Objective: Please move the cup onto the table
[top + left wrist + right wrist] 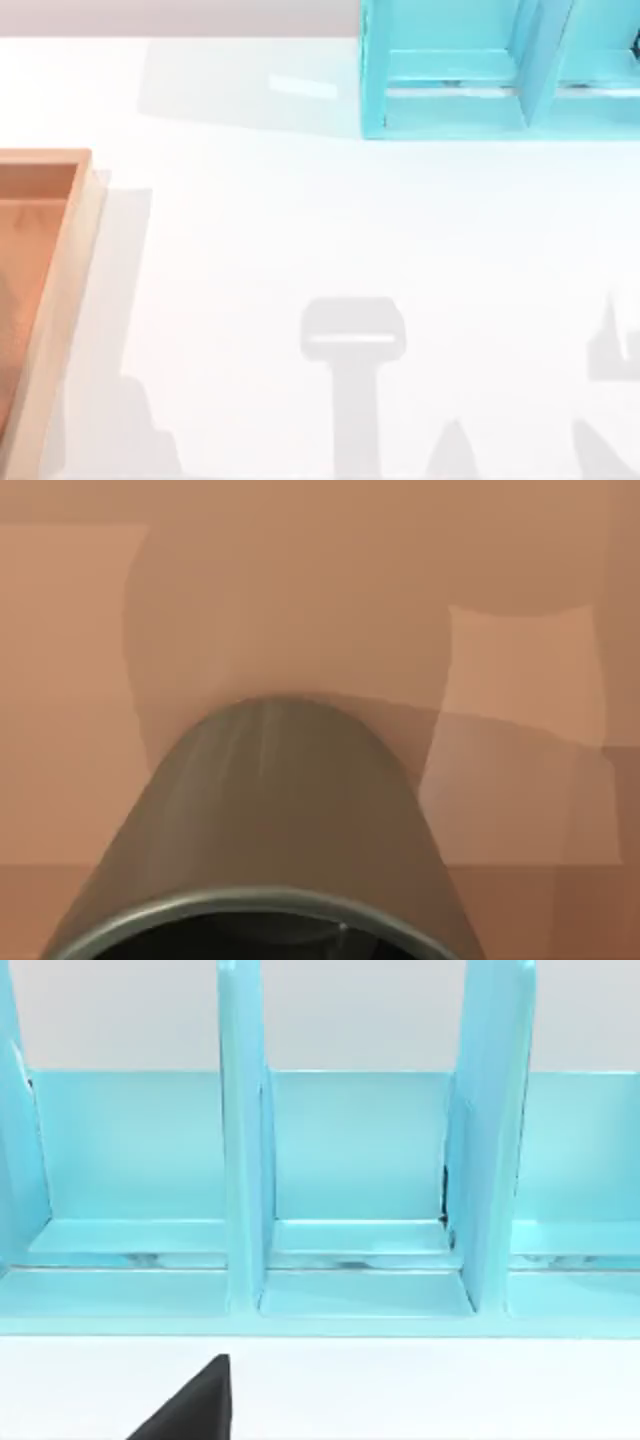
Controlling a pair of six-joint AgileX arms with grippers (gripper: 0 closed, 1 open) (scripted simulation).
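Olive-green and close to the lens, the cup takes up the lower middle of the left wrist view, its tapered wall running up to a rounded far end at mid-frame and its dark mouth cut off by the bottom edge. Behind and around it lies orange-brown wood, the floor of the tray, crossed by soft shadows in the upper left and along the right side. The cup therefore sits over the tray's floor and not on the table; whether it touches the wood I cannot tell. I also cannot tell how the left gripper's jaws stand, nor whether they hold the cup.

In the top view the white table spreads across most of the frame. The tray runs down the left edge, from the upper left to the bottom left corner, its pale rim facing the table's middle. A light-blue shelf unit stands at the upper right, with upright dividers between its compartments. Grey shadows fall on the table along the bottom, at the centre and at the lower right.

The right wrist view faces the shelf unit head-on, across the upper and middle frame, with white table below it. One black fingertip juts in at the bottom left of centre; the state of the right gripper's jaws cannot be told.
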